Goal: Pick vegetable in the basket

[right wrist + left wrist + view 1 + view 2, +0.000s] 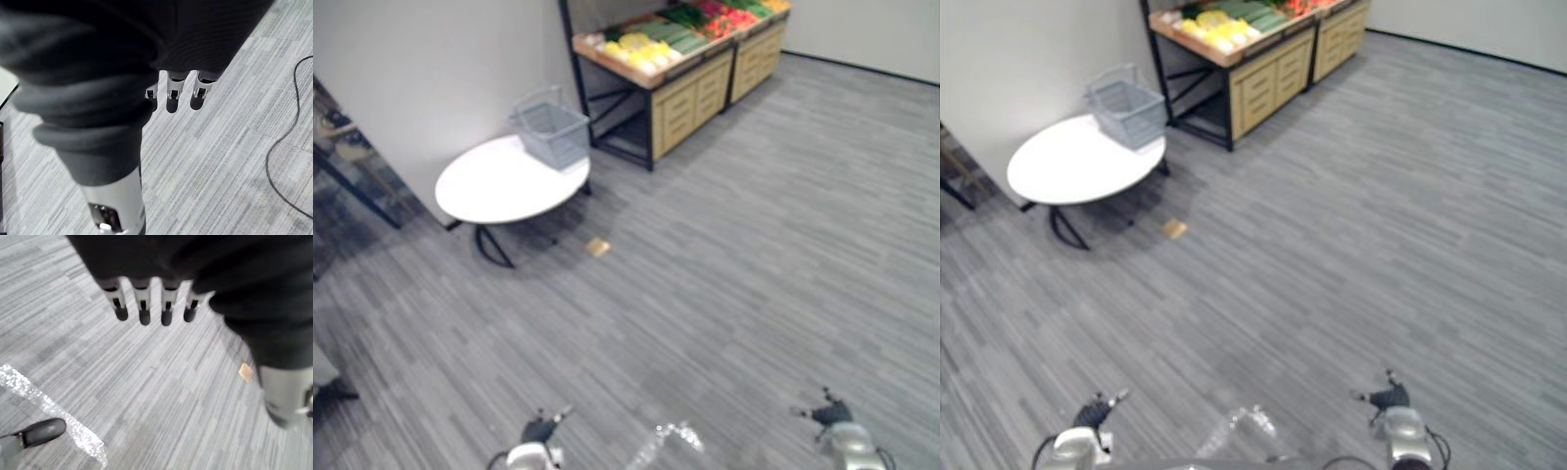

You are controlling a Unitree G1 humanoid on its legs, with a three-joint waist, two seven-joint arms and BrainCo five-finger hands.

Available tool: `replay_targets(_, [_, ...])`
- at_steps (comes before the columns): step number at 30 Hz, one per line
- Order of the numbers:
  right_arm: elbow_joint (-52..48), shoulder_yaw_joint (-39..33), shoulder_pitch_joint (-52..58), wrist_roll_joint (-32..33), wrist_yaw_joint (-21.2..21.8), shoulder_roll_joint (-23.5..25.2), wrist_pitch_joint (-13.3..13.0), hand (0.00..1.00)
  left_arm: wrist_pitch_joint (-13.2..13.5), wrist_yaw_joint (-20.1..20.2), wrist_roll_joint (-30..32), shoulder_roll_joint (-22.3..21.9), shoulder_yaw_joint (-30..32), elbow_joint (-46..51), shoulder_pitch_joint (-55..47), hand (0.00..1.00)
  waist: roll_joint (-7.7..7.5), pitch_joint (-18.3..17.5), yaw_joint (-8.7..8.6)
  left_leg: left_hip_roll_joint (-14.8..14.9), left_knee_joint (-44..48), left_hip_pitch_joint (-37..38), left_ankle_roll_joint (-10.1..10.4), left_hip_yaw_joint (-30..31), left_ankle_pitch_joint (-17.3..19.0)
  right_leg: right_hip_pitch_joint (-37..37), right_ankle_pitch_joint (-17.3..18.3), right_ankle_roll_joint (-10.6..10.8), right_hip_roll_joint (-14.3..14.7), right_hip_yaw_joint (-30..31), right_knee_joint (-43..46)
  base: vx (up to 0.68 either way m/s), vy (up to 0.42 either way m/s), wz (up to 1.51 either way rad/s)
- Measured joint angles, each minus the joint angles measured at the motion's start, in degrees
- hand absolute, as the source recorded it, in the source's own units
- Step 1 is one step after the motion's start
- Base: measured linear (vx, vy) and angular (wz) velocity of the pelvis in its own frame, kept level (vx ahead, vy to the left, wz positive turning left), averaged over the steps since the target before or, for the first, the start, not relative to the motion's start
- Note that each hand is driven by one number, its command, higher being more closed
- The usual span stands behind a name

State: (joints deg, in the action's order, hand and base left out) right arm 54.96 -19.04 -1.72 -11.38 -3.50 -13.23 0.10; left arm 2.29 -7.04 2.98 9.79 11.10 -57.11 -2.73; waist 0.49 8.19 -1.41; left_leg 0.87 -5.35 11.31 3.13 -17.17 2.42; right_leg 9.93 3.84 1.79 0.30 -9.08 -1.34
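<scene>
Grey carpet floor (754, 245) fills the left eye view. The vegetables (651, 44) lie far off on the wooden stand (690, 93), and the wire basket (551, 132) sits on the white round table (494, 186) to the stand's left. It's a long approach, and a misjudged one could knock the table. A tan scrap (597, 247) lies on the floor beside it.

In the right eye view the stand's far end is cut off and the single vegetables are too small to tell apart.

In the left wrist view the left hand (142, 303) hangs with its fingers straight and empty.

In the right wrist view the right hand (174, 88) is just as loose and holds nothing.
</scene>
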Motion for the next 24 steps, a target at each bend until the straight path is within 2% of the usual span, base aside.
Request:
replay_targets(6, [0.00,2.19,0.94,-2.23,0.50,0.19,0.35,0.00,0.00,0.01,-0.01,-0.20,-0.13,-0.02,-1.36,0.00,0.18,0.38,-0.06,0.25,-0.01,0.08,-0.29,0.15,0.26,0.15,0.00,0.00,0.29,-0.10,-0.36,-0.08,-0.034,0.01])
replay_targets(24, [2.30,3.39,-0.16,-1.90,0.24,1.70,0.84,0.00,-0.02,-0.91,-0.59,-1.23,-0.35,-1.36,-1.34,0.00,0.61,0.13,-0.06,0.47,-0.07,-2.31,-0.31,0.72,0.16,-1.54,0.11,-0.09,0.57,-1.63,-0.70,-0.01,-0.035,0.03])
